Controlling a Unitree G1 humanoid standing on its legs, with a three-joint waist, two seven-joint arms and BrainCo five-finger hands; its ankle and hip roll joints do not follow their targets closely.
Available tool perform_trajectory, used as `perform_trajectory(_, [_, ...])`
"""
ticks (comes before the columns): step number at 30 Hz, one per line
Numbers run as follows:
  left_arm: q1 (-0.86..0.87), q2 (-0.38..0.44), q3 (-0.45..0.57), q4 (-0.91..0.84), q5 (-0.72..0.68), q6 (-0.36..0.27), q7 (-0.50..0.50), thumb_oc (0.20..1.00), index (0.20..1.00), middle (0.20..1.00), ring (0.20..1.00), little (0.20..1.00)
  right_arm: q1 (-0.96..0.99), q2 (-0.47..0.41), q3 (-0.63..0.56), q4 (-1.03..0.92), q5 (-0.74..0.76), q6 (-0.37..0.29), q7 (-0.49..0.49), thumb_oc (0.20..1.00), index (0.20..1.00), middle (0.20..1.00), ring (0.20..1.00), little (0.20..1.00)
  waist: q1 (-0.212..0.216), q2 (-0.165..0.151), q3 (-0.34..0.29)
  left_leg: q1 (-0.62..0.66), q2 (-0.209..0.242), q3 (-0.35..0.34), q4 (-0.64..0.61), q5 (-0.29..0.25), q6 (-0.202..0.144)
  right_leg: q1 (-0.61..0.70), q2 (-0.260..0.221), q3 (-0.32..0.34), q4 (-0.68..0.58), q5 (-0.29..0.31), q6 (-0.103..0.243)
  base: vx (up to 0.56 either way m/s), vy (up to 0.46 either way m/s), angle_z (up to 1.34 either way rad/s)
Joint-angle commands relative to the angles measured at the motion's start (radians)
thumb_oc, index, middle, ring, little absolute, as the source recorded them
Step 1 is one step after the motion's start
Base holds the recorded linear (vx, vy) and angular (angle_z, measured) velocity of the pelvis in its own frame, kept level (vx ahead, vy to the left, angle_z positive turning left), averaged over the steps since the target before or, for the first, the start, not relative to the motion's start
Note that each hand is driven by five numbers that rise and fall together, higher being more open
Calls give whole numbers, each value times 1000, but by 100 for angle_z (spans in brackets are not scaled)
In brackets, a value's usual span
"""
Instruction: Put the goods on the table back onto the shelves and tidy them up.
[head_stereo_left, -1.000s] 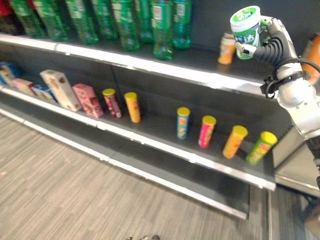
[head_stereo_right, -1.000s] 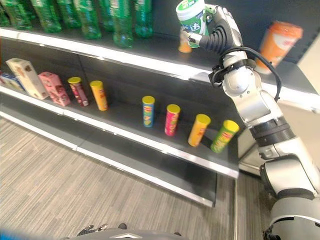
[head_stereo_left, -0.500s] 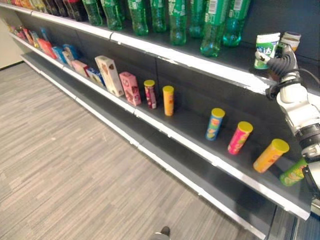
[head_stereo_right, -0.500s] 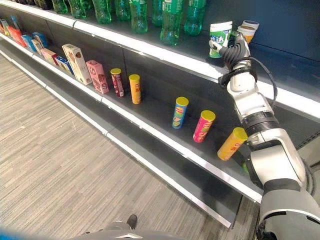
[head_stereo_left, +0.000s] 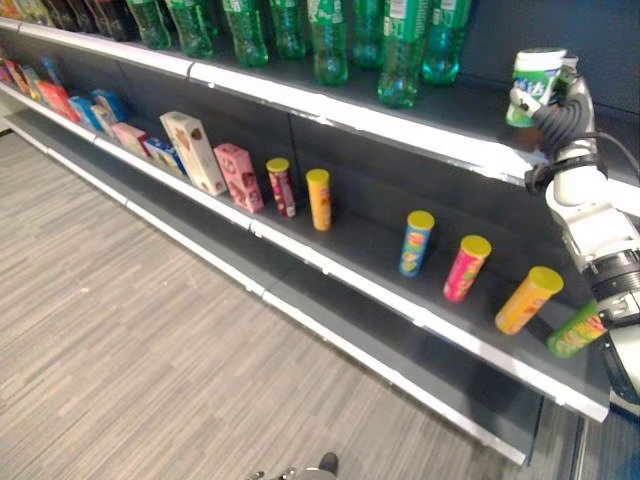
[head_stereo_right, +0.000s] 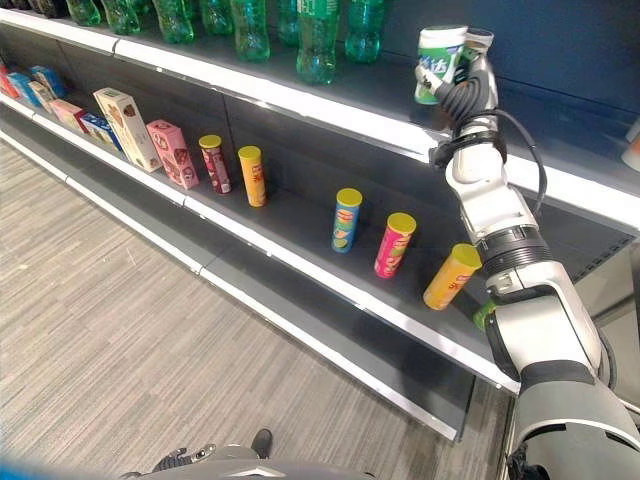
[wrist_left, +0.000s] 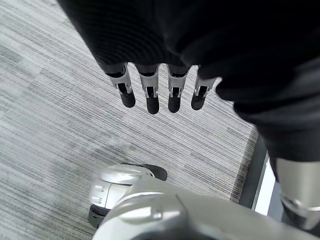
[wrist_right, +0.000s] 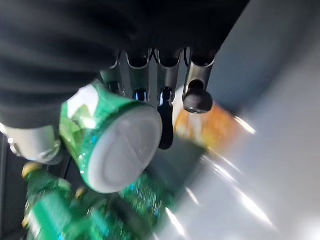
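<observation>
My right hand (head_stereo_left: 559, 102) is up at the right end of the top shelf (head_stereo_left: 300, 92), shut on a green canister with a white lid (head_stereo_left: 535, 84). In the right wrist view its fingers (wrist_right: 167, 95) curl round that canister (wrist_right: 111, 146). An orange canister (head_stereo_right: 478, 42) stands on the shelf just behind it. I cannot tell whether the green canister's base rests on the shelf. My left hand (wrist_left: 160, 95) hangs over the grey floor with straight fingers, holding nothing.
Green bottles (head_stereo_left: 395, 45) line the top shelf to the left. On the middle shelf (head_stereo_left: 350, 282) stand boxes (head_stereo_left: 192, 152) and several tubes: blue (head_stereo_left: 415, 243), pink (head_stereo_left: 466, 267), a leaning orange one (head_stereo_left: 527, 299) and a green one (head_stereo_left: 577, 330).
The camera has swung, so the whole shelf view shifted. My right hand brought the green canister down from high above the shelf to beside the orange canister.
</observation>
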Motion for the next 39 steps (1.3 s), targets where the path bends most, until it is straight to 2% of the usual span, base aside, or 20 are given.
perform_trajectory(1, [-43, 25, -38, 41, 5, -4, 22, 1000, 1000, 1000, 1000, 1000, -60, -72, 16, -29, -48, -25, -63, 200, 200, 200, 200, 200, 4, -32, -11, 31, 17, 91, 61, -122, -25, 31, -19, 41, 72, -139, 2, 11, 18, -9])
perform_trajectory(18, [-33, 26, -39, 35, -2, -5, 24, 1000, 1000, 1000, 1000, 1000, -67, -14, 48, 55, -25, -20, -42, 200, 200, 200, 200, 200, 11, -39, -11, 42, 14, 104, 56, -131, -16, 22, -24, 65, 72, -134, 7, 5, 8, -5])
perform_trajectory(35, [-32, 29, -38, 59, -9, -9, 27, 1000, 1000, 1000, 1000, 1000, -121, 22, 90, 171, -16, -17, -27, 200, 200, 200, 200, 200, 25, -44, -10, 43, 13, 97, 47, -123, -21, 25, -25, 54, 72, -131, 8, 0, 0, 0])
perform_trajectory(39, [-37, 32, -37, 75, -20, -13, 35, 1000, 1000, 1000, 1000, 1000, -162, 48, 110, 252, -6, -17, -28, 200, 200, 200, 200, 200, 37, -44, -11, 43, 12, 91, 42, -119, -23, 29, -25, 47, 70, -131, 8, 0, 0, 0])
